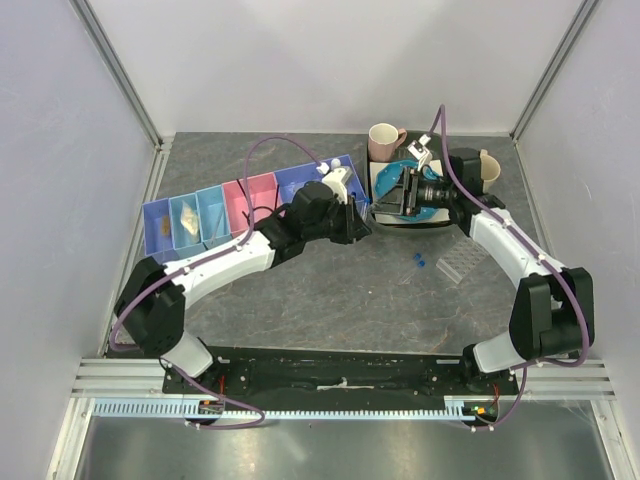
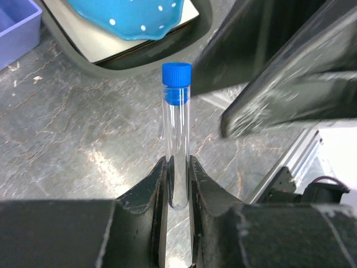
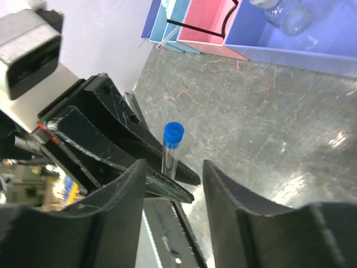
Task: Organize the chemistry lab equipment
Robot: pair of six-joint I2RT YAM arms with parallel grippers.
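- Left gripper [image 2: 177,167]: clenched on the lower end of a clear cylindrical tube with a blue screw cap [image 2: 177,120], which is held cap-up in the air above the grey marbled table [image 2: 67,139].
- Right gripper [image 3: 174,167]: released; its black fingers flank the tube without touching it.
- Surroundings: dark tray [image 2: 83,61] carrying a blue white-dotted plate [image 2: 134,17] just behind; blue and pink sorting bins [image 1: 160,228] farther off.
- Hazard: the hold sits low on a smooth round wall, so the tube may pivot or slip; a skewed right-arm retreat could clip the cap and knock the tube loose.
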